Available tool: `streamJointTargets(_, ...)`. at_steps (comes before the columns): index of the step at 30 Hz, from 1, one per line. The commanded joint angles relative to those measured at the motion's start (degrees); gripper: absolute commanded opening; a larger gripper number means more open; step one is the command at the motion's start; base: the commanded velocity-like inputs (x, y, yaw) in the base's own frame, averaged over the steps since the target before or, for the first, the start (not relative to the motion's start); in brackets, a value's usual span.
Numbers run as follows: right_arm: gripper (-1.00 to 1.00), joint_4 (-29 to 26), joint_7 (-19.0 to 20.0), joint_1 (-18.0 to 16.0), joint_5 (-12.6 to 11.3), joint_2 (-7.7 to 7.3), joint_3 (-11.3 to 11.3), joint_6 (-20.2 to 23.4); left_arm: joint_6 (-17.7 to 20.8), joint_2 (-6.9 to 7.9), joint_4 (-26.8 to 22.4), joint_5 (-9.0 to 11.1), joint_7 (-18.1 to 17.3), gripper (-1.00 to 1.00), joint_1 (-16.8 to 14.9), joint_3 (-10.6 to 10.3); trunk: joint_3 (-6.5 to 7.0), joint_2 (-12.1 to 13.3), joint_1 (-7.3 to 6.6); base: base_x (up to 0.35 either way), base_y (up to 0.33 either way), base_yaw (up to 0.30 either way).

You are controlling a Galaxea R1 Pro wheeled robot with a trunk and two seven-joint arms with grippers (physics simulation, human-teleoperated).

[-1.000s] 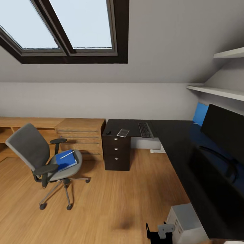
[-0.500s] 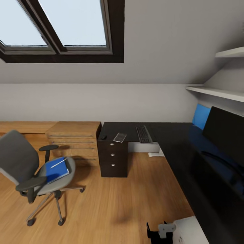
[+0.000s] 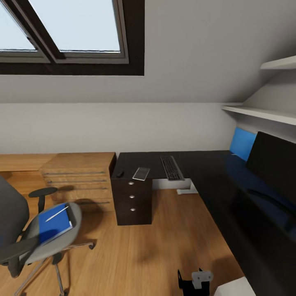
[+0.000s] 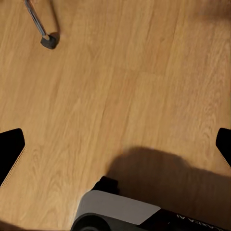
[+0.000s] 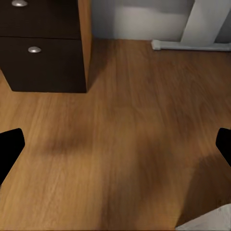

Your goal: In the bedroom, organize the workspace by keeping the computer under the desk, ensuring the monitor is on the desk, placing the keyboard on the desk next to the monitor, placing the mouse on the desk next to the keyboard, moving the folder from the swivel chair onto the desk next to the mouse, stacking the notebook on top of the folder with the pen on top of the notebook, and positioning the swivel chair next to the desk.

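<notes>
The bench (image 3: 213, 172) is serving as the reference: a glossy black L-shaped top with a black drawer unit (image 3: 132, 201) sitting under its far-left end. The keyboard (image 3: 171, 167) is lying on the bench's far arm, just right of the drawer unit. The notebook (image 3: 141, 173) is lying above the drawer unit, left of the keyboard and apart from it. A small dark lump near the bench's left edge, left of the notebook, is probably the mouse (image 3: 119, 174); it is too small to tell for sure. The monitor (image 3: 273, 164) is standing on the bench's right arm, screen dark.

The swivel chair (image 3: 28, 236) is standing on the wood floor (image 3: 152, 246), well left of the bench. The blue folder (image 3: 54, 224) is lying on its seat, with the pen (image 3: 56, 213) resting on top of the folder.

A white corner at the bench's near end, low by the floor, may be the computer (image 3: 232, 287); mostly cut off.

Left hand (image 4: 115, 144): fingers spread wide apart, gripping nothing, pointing at bare floor with a chair castor (image 4: 49, 42) in sight. Right hand (image 5: 115, 147): fingers likewise spread, gripping nothing, facing the floor in front of the drawer unit.
</notes>
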Motion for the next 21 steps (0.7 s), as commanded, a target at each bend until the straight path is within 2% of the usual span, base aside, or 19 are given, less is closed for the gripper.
streamJointTargets(1,1.00,0.05,-0.48,-0.06,-0.03,0.00,0.48,-0.10,-0.38,0.05,0.01,0.61,0.30,1.00,-0.07,-0.46,-0.07,-0.05,0.04,0.325,0.160,-0.014)
streamJointTargets(12,1.00,0.01,-0.49,-0.06,-0.05,0.06,0.44,-0.21,-0.38,0.06,0.01,0.62,0.30,1.00,-0.05,-0.46,0.42,-0.05,0.04,0.323,0.152,-0.003)
streamJointTargets(16,1.00,0.00,-0.49,-0.06,-0.11,0.05,0.40,-1.02,-0.38,0.08,0.01,0.62,0.30,1.00,-0.07,-0.46,0.72,-0.05,0.04,0.313,0.035,0.000)
streamJointTargets(21,1.00,-0.07,-0.57,-0.03,-0.13,0.00,0.34,-1.26,-0.45,0.23,-0.21,0.61,0.38,1.00,-0.06,-0.17,0.77,-0.05,0.04,0.232,-0.109,0.000)
